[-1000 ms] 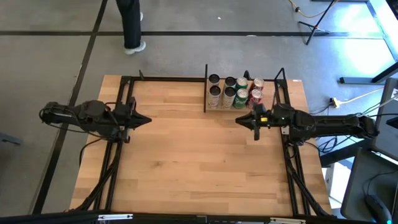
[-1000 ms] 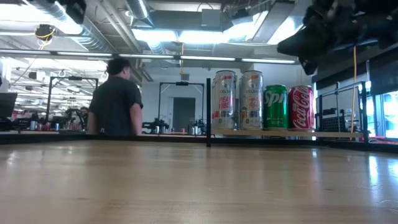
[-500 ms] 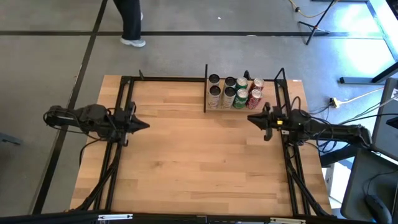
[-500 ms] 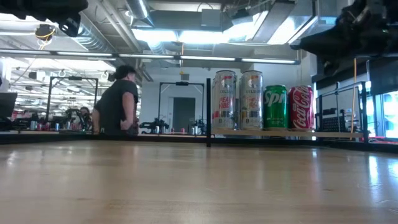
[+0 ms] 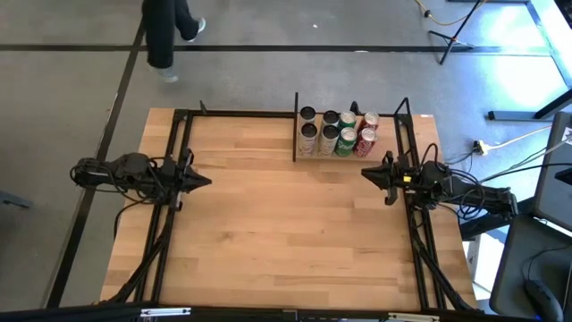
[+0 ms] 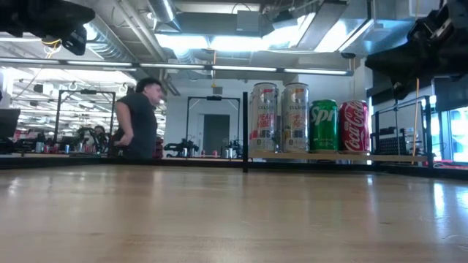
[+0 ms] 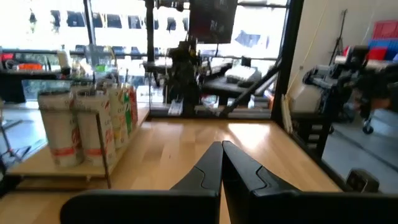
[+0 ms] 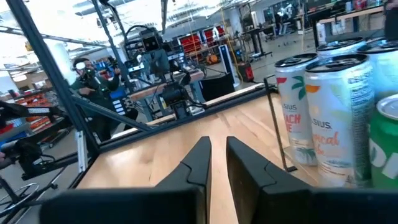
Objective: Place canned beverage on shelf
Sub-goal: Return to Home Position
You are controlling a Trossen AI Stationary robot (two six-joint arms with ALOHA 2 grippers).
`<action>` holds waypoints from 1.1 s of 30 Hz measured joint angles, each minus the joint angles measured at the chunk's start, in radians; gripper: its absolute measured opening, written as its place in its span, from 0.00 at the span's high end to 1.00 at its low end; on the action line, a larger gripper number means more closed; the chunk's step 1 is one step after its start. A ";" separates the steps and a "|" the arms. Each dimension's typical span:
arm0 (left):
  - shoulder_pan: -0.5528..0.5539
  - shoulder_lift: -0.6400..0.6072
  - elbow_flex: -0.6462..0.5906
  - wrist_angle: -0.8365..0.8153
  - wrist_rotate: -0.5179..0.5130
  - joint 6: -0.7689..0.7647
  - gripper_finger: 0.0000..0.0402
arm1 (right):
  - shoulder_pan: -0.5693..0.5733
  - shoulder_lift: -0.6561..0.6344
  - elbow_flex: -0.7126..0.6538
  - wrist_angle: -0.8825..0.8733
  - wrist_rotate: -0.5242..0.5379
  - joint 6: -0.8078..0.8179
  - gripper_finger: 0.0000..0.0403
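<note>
Cans (image 5: 337, 132) on shelf (image 5: 390, 131), apart from rt jaws.

At one o'clock on the pale, plank-striped wooden tabletop (image 5: 286, 233), the light wooden shelf with black rod frame (image 6: 395, 156) carries silver-white cans lettered orange (image 6: 265, 117), green cans (image 6: 323, 126) and red cans scripted white (image 6: 353, 126).

Glossy metal cans (image 6: 324, 126), smooth pale wood shelf (image 6: 395, 157), black metal rods (image 6: 244, 131).
</note>
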State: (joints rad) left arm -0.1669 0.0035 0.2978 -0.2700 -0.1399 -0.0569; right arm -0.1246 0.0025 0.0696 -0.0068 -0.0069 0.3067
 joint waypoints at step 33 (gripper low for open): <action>0.001 -0.001 -0.291 0.296 0.052 0.040 1.00 | 0.000 0.000 -0.006 -0.094 -0.055 -0.060 0.90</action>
State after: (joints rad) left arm -0.1658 0.0025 0.0071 0.0261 -0.0875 -0.0166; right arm -0.1246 0.0025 0.0639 -0.1008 -0.0623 0.2470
